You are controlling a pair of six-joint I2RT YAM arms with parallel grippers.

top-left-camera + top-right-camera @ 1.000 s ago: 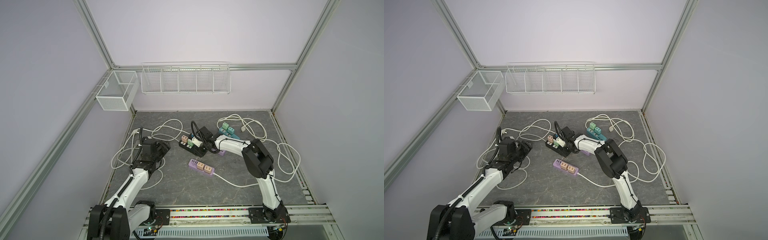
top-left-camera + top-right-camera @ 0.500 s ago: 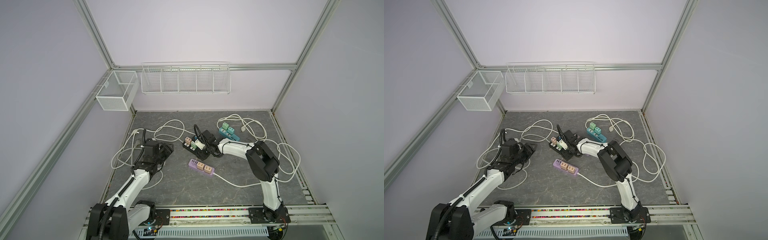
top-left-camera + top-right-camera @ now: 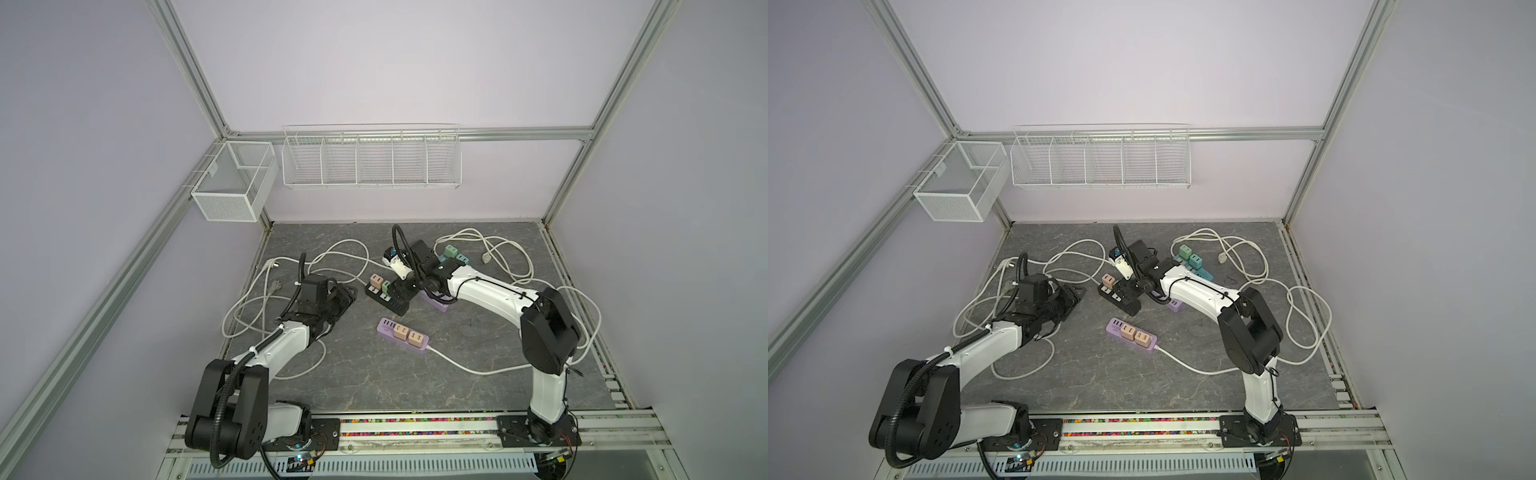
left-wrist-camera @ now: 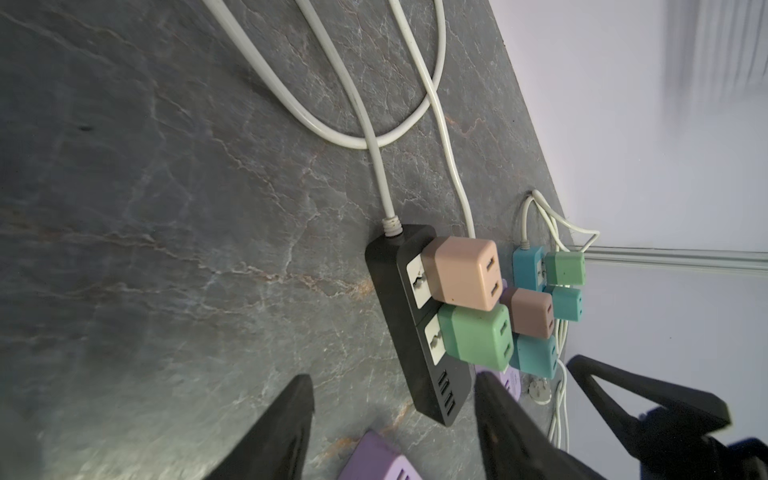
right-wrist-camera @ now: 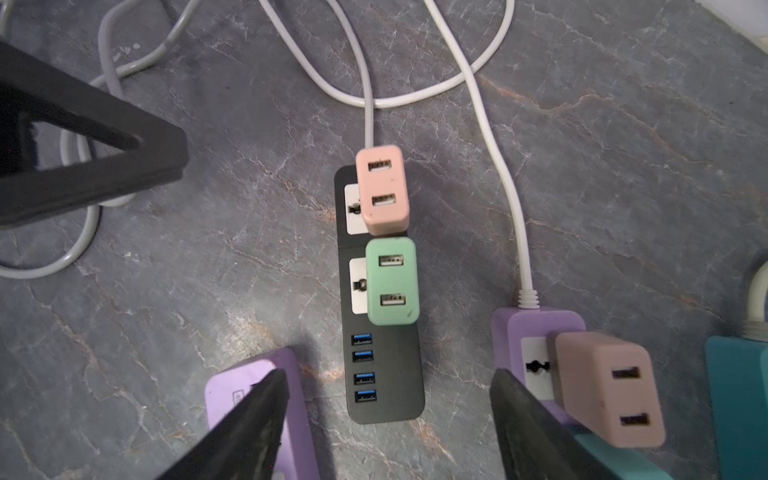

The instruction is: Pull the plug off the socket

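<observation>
Right pincer (image 5: 388,374) apart, empty, above black strip (image 5: 395,361); left pincer (image 4: 393,376) apart; two plugs: pink plug (image 5: 382,189), green plug (image 5: 391,280).

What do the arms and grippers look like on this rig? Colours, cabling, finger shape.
Left arm and right arm: white link shells, black joint housings, a black ribbed hose looping to each wrist. Left gripper and right gripper: matte black wedge fingers with triangular cut-outs.

Top views high at front, facing down; wrist views close, sharing black strip (image 4: 384,274).
</observation>
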